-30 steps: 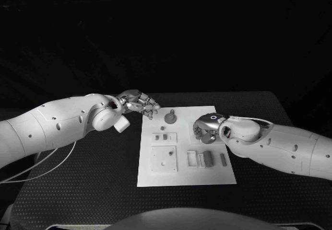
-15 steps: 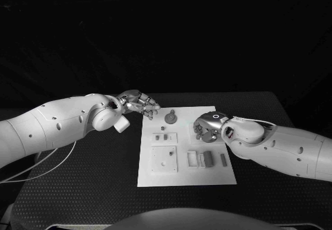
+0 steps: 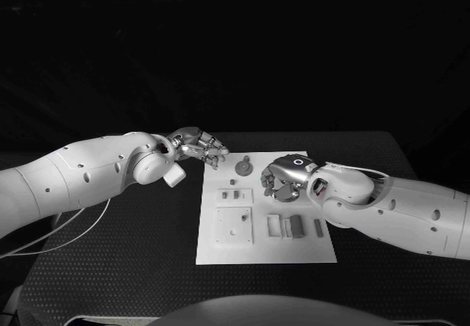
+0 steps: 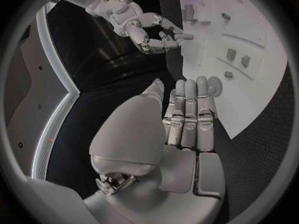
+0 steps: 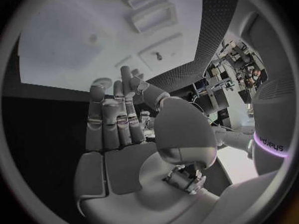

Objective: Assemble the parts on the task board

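Observation:
The white task board (image 3: 264,238) lies in the middle of the black table. A round grey part (image 3: 243,166) stands near its far edge, with small parts (image 3: 228,195) below it and a block (image 3: 294,225) and a bar (image 3: 317,227) nearer me. My left hand (image 3: 201,146) hovers at the board's far left corner, holding nothing. In the left wrist view its fingers (image 4: 190,112) lie straight, near the round part (image 4: 215,86). My right hand (image 3: 281,179) hangs over the board's right half beside the round part, fingers (image 5: 112,119) curled in and most likely holding something.
The task board (image 5: 69,40) has several recessed pockets, one square plate (image 3: 233,225) at its left. Black table surface (image 3: 117,258) runs wide on both sides of the board. A cable (image 3: 59,234) hangs under my left arm.
My right hand has drifted a little left and away from me, closer to the round part. The left hand has stayed where it was.

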`<state>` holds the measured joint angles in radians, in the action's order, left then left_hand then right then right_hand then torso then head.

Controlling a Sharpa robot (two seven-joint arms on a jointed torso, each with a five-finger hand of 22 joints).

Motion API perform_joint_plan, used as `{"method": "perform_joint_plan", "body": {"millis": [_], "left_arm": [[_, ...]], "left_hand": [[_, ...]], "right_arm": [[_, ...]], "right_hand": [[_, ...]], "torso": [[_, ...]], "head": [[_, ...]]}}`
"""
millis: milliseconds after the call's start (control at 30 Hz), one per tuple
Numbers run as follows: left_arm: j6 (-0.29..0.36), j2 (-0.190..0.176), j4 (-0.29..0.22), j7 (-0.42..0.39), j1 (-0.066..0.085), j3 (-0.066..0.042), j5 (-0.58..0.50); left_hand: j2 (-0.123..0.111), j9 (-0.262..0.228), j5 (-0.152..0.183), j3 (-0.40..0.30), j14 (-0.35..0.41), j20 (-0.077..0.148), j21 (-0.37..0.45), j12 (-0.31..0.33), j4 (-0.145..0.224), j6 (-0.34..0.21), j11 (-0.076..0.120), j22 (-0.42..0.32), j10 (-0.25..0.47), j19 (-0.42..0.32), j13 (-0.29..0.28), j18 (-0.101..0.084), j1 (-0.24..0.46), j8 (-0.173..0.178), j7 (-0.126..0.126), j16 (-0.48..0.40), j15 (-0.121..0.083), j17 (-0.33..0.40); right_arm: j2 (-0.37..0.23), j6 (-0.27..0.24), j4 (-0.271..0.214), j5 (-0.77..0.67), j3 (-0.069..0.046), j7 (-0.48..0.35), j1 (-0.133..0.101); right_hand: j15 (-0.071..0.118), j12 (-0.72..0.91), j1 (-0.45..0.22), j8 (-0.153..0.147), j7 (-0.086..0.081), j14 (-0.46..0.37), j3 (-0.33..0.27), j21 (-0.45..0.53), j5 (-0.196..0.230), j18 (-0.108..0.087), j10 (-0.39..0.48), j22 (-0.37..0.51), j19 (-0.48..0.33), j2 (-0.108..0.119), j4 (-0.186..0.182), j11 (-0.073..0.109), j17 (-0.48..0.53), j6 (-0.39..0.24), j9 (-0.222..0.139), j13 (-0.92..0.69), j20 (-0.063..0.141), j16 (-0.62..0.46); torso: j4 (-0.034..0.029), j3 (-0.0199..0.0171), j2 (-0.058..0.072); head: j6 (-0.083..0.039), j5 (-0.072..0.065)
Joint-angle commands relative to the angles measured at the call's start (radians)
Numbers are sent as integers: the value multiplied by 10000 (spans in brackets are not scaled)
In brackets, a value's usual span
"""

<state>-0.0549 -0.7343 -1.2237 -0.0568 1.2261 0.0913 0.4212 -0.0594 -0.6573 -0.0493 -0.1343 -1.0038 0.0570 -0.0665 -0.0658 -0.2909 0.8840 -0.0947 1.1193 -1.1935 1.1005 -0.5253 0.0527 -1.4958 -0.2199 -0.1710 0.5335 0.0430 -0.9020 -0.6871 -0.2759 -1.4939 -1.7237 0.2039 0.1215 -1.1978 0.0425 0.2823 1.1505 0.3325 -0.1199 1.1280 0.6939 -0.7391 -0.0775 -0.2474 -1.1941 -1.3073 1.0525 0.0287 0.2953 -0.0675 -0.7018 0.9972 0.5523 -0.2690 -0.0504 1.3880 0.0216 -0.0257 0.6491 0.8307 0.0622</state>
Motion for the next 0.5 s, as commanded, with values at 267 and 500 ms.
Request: {"method": "perform_joint_plan", "body": {"millis": [267,500], "left_arm": [[463,73,29,-381,9,-10,-225],[480,141,40,-410,10,-10,-240]], "left_hand": [[-25,-9,2,-84,33,-66,-17,-26,21,-78,-3,-15,57,-2,10,107,71,-3,-14,-35,56,11],[-29,-11,2,-89,33,-66,-17,-29,21,-76,0,-15,53,-2,9,107,71,-6,-13,-33,55,11]], "right_arm": [[713,-16,-720,533,3,-505,233],[1408,161,-538,59,90,-534,659]], "right_hand": [[51,11,135,42,35,29,2,-49,-31,-144,-128,-208,24,-149,-25,59,-16,113,208,-2,46,-1],[49,-9,133,31,29,22,10,-45,-31,-144,-109,-205,22,-167,-23,55,-16,96,206,-10,47,-10]], "torso": [[-7,3,4],[-27,-7,9]], "head": [[44,190],[59,245]]}}
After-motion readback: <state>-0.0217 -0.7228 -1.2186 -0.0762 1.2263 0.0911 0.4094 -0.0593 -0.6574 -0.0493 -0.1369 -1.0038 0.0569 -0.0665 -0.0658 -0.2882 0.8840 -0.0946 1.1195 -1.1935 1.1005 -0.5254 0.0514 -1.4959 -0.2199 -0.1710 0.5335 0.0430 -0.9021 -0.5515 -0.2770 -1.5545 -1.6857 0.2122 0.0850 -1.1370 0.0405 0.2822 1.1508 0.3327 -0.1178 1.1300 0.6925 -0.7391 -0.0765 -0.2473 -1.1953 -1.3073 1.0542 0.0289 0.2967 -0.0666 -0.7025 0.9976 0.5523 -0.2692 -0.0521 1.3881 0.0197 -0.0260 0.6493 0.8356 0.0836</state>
